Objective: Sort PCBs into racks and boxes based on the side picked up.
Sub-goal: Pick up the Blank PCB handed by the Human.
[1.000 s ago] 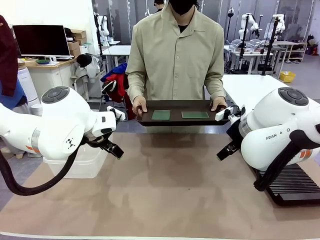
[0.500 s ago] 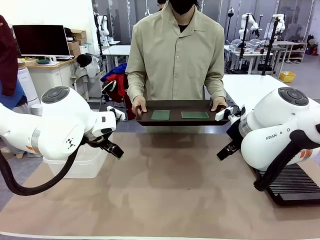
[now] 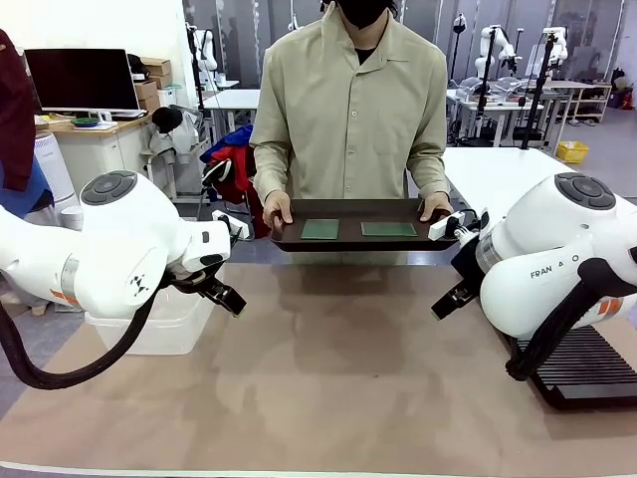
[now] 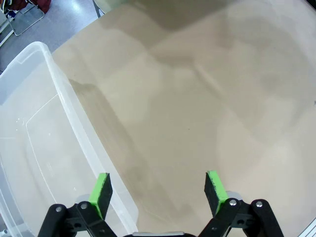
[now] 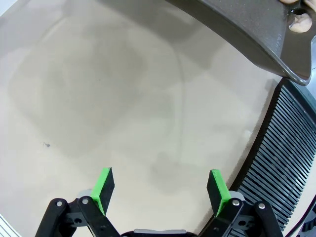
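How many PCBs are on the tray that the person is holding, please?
2. The left PCB and the right PCB lie flat, side by side and apart, on the dark tray; none looks hidden.

Beige table cover (image 3: 338, 388): matt, smooth, faintly blotchy; I can't tell cloth from paper.
Clear colourless plastic tub (image 4: 64, 94): glossy, see-through, light scuffs inside.
Dark brown tray with handles (image 5: 237, 27): smooth, semi-gloss, reads as moulded plastic to me.
First thin green circuit board (image 3: 320, 229), second board (image 3: 388, 228): flat, low sheen.
Long black slotted rack (image 5: 291, 148): matt, ribbed.
White arm shell (image 3: 109, 249): glossy hard plastic.
Left gripper (image 4: 158, 189) pads (image 4: 102, 188): green, matt, rubbery-looking.
Person's khaki shirt (image 3: 348, 110): woven cloth, matt.
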You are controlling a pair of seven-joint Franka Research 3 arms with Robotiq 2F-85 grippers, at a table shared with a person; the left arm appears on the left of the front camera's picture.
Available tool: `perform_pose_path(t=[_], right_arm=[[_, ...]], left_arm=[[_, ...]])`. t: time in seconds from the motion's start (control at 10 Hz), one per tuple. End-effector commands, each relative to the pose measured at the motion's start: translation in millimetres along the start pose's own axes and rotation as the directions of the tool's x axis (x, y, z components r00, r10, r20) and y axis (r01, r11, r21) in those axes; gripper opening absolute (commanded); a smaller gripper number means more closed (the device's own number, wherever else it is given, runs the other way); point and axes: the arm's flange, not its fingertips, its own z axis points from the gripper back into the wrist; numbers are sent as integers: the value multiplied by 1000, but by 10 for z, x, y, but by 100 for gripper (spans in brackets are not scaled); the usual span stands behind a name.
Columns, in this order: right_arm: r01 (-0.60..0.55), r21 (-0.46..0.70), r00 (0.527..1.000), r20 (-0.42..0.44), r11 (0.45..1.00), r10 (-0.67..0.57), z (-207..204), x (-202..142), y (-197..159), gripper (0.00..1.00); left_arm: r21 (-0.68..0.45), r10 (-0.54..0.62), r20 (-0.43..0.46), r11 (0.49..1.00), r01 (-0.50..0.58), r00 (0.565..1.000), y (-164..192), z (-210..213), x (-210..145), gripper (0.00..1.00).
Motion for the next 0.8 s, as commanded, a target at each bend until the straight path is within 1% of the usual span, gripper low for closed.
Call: perform_pose_path(t=[0.0,0.1,0.2,0.3,0.4,0.5,0.7], right_arm=[[0,0,1000,0,1000,0,0,0,-1,100],[0,0,1000,0,1000,0,0,0,-1,100],[0,0,1000,0,1000,0,0,0,0,100],[-4,40,1000,27,999,3,50,37,-5,100],[4,84,1000,14,996,-6,190,-44,90,100],[-22,144,1000,-7,989,23,349,-13,41,100],[-1,236,1000,7,972,-1,457,52,41,100]], left_arm=[[0,0,0,1000,0,1000,0,0,-1,100],[0,0,0,1000,0,1000,0,0,0,100],[-5,-40,-72,999,40,997,-30,109,20,100],[-13,-81,-89,997,80,993,0,227,49,100],[-128,-103,-93,988,91,990,-106,399,-54,100],[-182,-108,-69,979,94,992,-193,514,-65,100],[-296,-218,-20,933,202,976,-67,827,-39,100]])
